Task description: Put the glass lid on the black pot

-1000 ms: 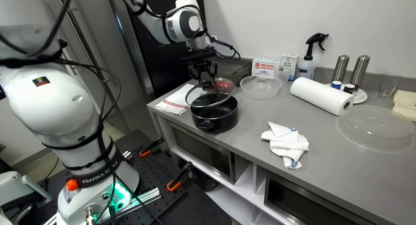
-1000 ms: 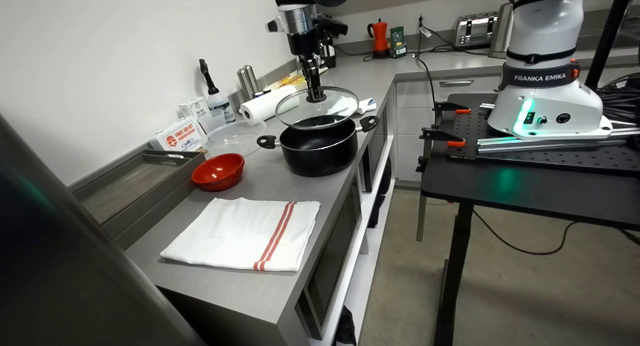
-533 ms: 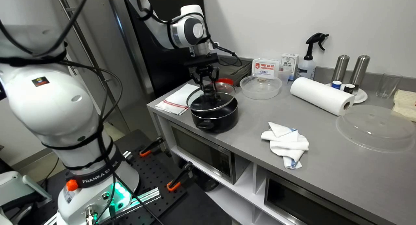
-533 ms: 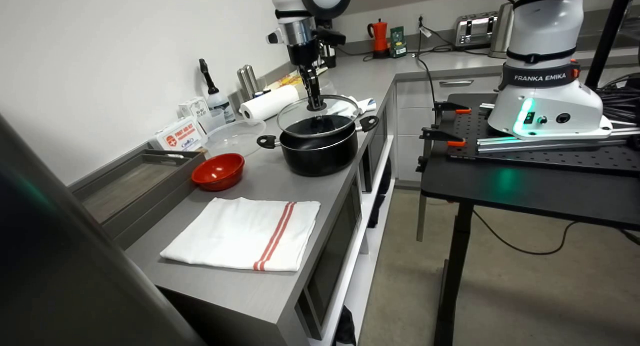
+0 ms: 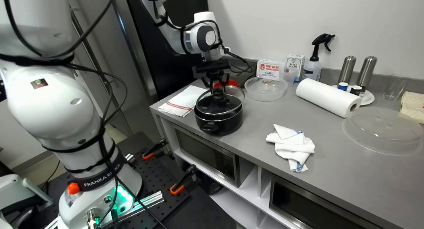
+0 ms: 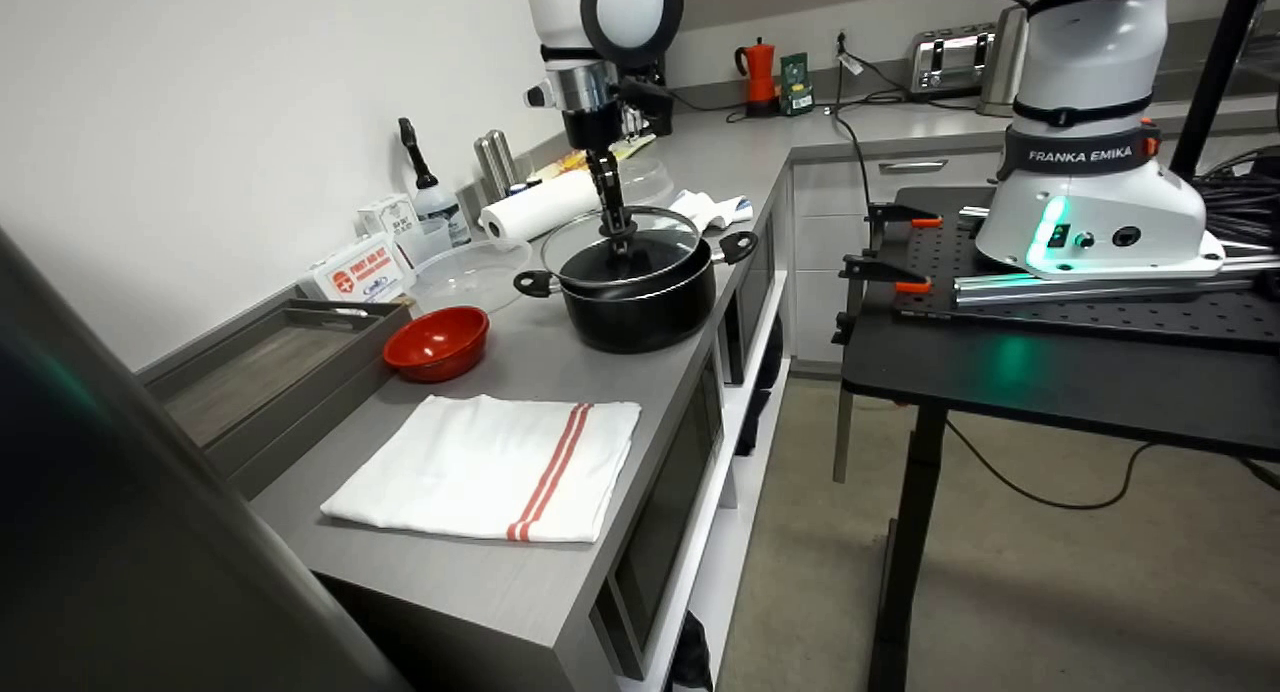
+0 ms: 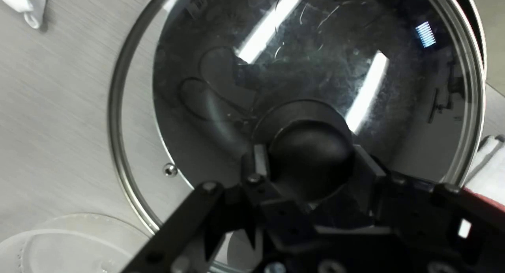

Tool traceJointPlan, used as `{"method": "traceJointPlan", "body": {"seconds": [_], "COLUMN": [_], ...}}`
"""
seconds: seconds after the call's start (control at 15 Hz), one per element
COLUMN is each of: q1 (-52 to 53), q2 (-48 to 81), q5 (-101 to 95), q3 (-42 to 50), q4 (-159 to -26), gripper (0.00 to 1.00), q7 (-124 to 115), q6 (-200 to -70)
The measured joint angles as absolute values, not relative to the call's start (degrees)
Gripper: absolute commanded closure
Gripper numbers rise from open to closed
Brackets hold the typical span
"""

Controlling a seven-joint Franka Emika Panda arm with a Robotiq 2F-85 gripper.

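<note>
The glass lid has a thin metal rim and a black knob; it also shows in an exterior view and the wrist view. My gripper is shut on the knob, also in an exterior view and the wrist view. The black pot stands on the counter, also in an exterior view. The lid is over the pot, off-centre toward the wall; the pot rim passes beneath the glass in the wrist view. The lid sits slightly above the rim; I cannot tell whether any edge touches.
A red bowl and a folded white towel lie near the pot. A clear bowl-like dish stands beside it toward the wall, before a first-aid box. A wooden tray stands against the wall. A crumpled cloth lies further along.
The gripper has lowered the lid closer to the pot and shifted it toward the wall side. The lid has stayed in the grip; the pot has not moved.
</note>
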State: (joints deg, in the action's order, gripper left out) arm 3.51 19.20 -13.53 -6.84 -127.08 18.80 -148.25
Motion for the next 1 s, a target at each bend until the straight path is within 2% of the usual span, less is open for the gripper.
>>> {"method": "traceJointPlan", "body": {"seconds": [0.47, 1.0], "q1": [1.53, 2.14], "q2": [24.2, 23.92], "q5": [-12.65, -12.68], "q3": [-6.74, -7.32], "q4": [-122.53, -122.83], "gripper": [0.74, 0.74], "q7": [19.29, 19.29], "q6": [-148.25, -148.06]}}
